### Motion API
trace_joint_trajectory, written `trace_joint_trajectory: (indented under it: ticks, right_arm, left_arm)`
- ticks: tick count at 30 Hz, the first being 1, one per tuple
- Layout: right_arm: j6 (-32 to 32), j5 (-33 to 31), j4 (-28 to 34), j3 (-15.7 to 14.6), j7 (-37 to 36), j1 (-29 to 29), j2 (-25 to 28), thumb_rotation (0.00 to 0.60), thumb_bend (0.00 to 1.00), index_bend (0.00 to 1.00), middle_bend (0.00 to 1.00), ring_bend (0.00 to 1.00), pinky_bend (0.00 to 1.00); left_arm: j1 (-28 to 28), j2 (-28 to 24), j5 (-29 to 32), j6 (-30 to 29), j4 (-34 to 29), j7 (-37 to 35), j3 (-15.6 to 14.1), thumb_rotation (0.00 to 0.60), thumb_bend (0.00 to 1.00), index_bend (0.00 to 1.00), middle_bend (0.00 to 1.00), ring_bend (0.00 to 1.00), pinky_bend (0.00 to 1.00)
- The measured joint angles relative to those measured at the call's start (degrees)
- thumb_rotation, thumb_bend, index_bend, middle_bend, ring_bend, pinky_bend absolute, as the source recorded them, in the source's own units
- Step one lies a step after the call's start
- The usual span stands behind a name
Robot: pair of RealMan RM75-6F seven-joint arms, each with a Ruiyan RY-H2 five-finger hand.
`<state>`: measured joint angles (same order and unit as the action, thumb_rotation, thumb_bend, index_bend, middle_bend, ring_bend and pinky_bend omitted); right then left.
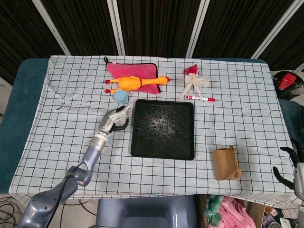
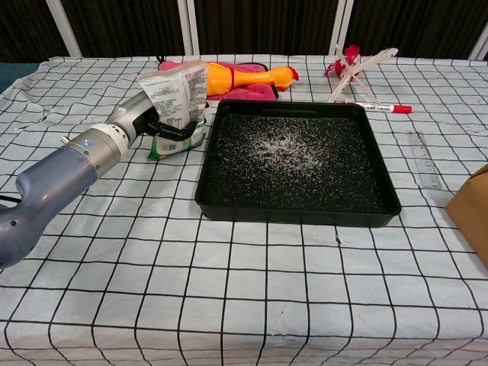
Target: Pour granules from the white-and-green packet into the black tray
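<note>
The white-and-green packet [image 2: 177, 95] stands upright on the cloth just left of the black tray [image 2: 297, 216], its green base touching the table. My left hand [image 2: 142, 114] grips it from the left side, dark fingers wrapped around its lower part. In the head view the packet [image 1: 125, 112] shows only as a pale strip past my left hand [image 1: 111, 122], next to the tray's [image 1: 133, 142] upper left corner. Pale granules [image 2: 293, 145] lie scattered over the tray floor, thickest near the middle. My right hand [image 1: 290, 164] hangs off the table's right edge, fingers apart and holding nothing.
A yellow rubber chicken [image 1: 137, 83] lies on a pink cloth [image 1: 133, 70] behind the tray, with a blue cube [image 1: 121, 97] beside it. A bundle of white sticks [image 1: 194, 83] and a red-capped marker [image 1: 202, 98] lie back right. A brown cardboard piece [image 1: 225, 163] sits front right.
</note>
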<state>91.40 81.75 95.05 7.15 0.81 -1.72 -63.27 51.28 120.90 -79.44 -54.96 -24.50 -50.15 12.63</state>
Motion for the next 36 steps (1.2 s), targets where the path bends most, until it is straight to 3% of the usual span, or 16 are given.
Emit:
trace_joint_trajectory:
  ticks: [25,36]
  right_arm:
    - [0.0,0.0,0.0,0.0,0.2,0.0,-0.1,0.6,0.24,0.3,0.09,0.14,0.29]
    - [0.1,0.1,0.0,0.0,0.0,0.0,-0.1,0.6,0.24,0.3,0.09,0.14,0.29]
  left_arm:
    - [0.1,0.3,0.1,0.1,0.6,0.0,0.1,0.6,0.57,0.31,0.37,0.31,0.43]
    - [0.3,-2.1,-1.2,-3.5,-0.8,4.1,-0.4,0.6,0.57,0.31,0.38,0.31,0.43]
